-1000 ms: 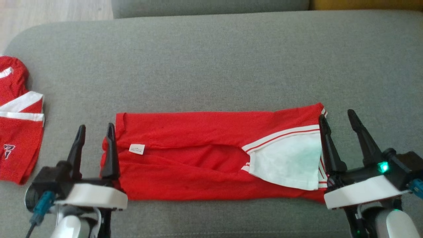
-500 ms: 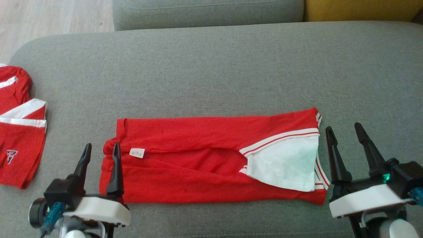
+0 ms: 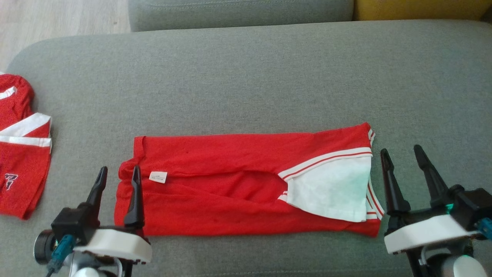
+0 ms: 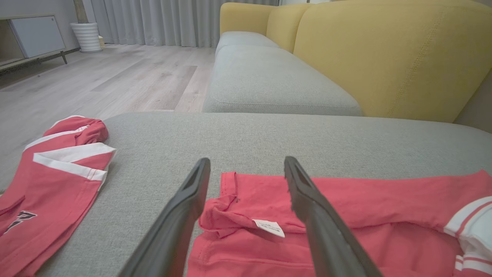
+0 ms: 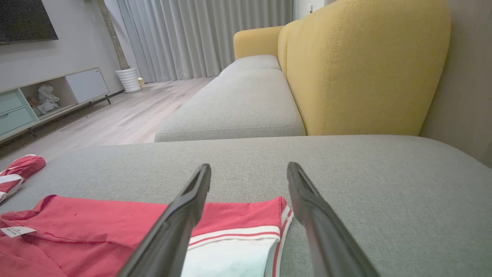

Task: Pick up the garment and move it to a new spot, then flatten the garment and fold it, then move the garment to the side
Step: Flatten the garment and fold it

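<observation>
Both hands low over the grey cushion (image 3: 246, 77), fingers pointing away from me. The garment (image 3: 230, 184) lies flat on the near half of the cushion as a long red band. Its long axis runs left to right, square across the line of both hands' fingers. The left hand (image 3: 119, 169) is released, jaws spread wide and holding nothing. In the head view its inner finger (image 3: 134, 192) crosses the band's left end, close to the white label (image 3: 158, 177). In the left wrist view that rumpled end sits in the gap and under the inner finger. I cannot tell whether the finger touches the cloth or hangs just above it. The right hand (image 3: 400, 150) is likewise released and empty. It stands just beside the right end, where the white panel (image 3: 330, 192) and striped trim show, and its outer finger is over bare cushion. So the band spans the two hands, one end to each, with the left slightly nearer its end. My read is that the lengthwise fold is in and a crosswise fold, end over end, is due next. For that, either hand needs to drop onto its end and pinch both layers. A second red garment (image 3: 21, 154) sits well apart at the cushion's left edge, and I'd keep the left arm's swing clear of it.
</observation>
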Robot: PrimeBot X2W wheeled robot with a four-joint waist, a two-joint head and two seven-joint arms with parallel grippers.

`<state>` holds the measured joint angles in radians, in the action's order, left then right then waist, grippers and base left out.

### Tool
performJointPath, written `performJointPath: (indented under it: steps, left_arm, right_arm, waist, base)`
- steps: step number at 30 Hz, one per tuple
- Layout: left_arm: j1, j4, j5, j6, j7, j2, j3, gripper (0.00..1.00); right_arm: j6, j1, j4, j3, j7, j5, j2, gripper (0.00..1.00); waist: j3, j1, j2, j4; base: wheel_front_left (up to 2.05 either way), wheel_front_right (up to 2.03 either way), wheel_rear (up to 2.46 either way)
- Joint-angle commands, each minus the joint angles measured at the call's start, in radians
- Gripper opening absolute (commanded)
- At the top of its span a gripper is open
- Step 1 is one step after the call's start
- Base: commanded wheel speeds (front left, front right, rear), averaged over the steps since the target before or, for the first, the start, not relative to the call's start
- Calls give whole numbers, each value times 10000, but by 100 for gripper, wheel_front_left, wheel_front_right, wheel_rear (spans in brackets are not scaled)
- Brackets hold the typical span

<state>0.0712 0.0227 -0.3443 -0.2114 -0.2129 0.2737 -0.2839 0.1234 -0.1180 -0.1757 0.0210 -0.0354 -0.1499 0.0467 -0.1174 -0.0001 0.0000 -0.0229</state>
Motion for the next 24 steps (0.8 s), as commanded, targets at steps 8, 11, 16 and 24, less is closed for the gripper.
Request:
performJointPath:
  steps: [8,11,16,24]
  left_arm:
    - [-965,229,-22,101,-104,98,131,100]
    - [-1142,83,-45,176,-179,23,89,100]
    - [-1314,-214,-129,263,-324,-136,129,100]
    - [-1503,-467,-106,416,-437,-325,110,100]
  right_arm:
    - [73,806,1836,-202,-111,-215,80,100]
    - [73,1191,2863,-185,-193,-226,134,100]
    - [73,1683,4071,-149,-774,-254,98,100]
    - [73,1814,4943,48,-1735,-645,50,0]
  waist:
    - [-488,1,0,-307]
    - [-698,1,0,-451]
    - [-947,1,0,-553]
    - [-1086,1,0,-618]
  base:
    - [0,0,0]
    - [0,0,0]
    - [0,0,0]
    - [0,0,0]
